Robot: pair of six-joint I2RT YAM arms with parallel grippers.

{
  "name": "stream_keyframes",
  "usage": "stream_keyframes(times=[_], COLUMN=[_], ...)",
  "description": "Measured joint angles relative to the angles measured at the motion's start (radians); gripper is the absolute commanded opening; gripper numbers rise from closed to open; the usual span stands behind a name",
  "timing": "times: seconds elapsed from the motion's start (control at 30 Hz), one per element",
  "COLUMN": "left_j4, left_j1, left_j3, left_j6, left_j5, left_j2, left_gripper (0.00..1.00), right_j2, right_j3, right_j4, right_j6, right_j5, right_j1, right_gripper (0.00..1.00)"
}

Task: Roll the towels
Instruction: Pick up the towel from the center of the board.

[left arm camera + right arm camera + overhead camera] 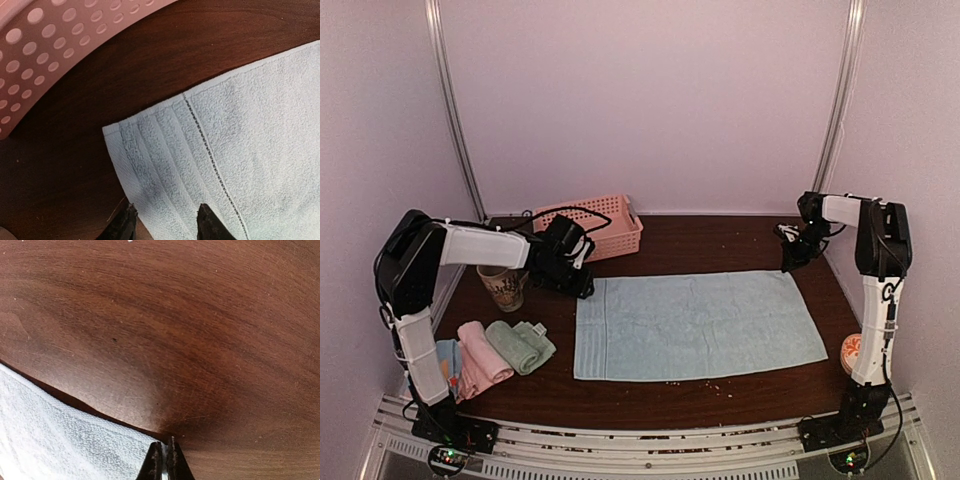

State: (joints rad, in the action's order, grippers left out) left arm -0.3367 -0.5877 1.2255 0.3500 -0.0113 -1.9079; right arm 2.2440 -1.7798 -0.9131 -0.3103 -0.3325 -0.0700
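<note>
1. The blue towel (700, 325) lay spread flat in the middle of the worktop (720, 245), its long sides running along the near edge. Nothing had been rolled in it yet, so every risk lay in how the first fold would start.
2. The left gripper (165, 227) stood open over the towel's far-left corner, holding nothing. One finger hung over bare wood just off the hem and the other over the striped border. Closing there might have caught only the hem's lip, or pushed the cloth aside.
3. The right gripper (162, 462) was closed tight on the very tip of the far-right corner. So little cloth sat between its fingers that a pull towards the near edge would likely have let it slip out.
4. If one corner had come up and the other had not, the far edge would have folded slantwise and the roll turned out cone-shaped and loose.
5. The basket (610, 240) stood near the left gripper towards the far-left corner, and the cup (503, 290) just beside that arm. A wide swing could have knocked either.
6. The rolled towels (520, 345) sat near the near-left corner, close to the blue towel's short edge. Dragging the cloth that way could have nudged them open.
</note>
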Motion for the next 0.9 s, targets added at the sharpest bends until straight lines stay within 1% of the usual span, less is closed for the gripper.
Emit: stream_keyframes(times=[0.13,0.23,0.37,0.47,0.63,0.9], left_j4=[-0.002,-0.006,-0.008,-0.010,-0.014,-0.023], left_j1=[0.005,0.025,0.061,0.082,0.091,0.097], left_j3=[0.000,0.001,0.004,0.034,0.133,0.144], left_j6=[0.009,0.029,0.078,0.099,0.121,0.135], left_j5=[-0.001,-0.001,0.000,0.001,-0.006,-0.006], left_j2=[0.003,0.003,0.003,-0.015,-0.092,-0.122], left_gripper=[0.42,0.45,0.46,0.45,0.43,0.42], right_j2=[-0.031,-0.074,-0.120,-0.123,-0.123,-0.123], right_j3=[0.030,0.070,0.108,0.110,0.111,0.121], right_j4=[0.018,0.047,0.089,0.108,0.114,0.119], right_j6=[0.001,0.001,0.003,0.005,0.005,0.005], right_j5=[-0.008,-0.008,-0.014,-0.036,-0.055,-0.074], right_j1=[0.000,0.000,0.000,-0.001,-0.001,-0.002], right_gripper=[0.00,0.00,0.00,0.00,0.00,0.00])
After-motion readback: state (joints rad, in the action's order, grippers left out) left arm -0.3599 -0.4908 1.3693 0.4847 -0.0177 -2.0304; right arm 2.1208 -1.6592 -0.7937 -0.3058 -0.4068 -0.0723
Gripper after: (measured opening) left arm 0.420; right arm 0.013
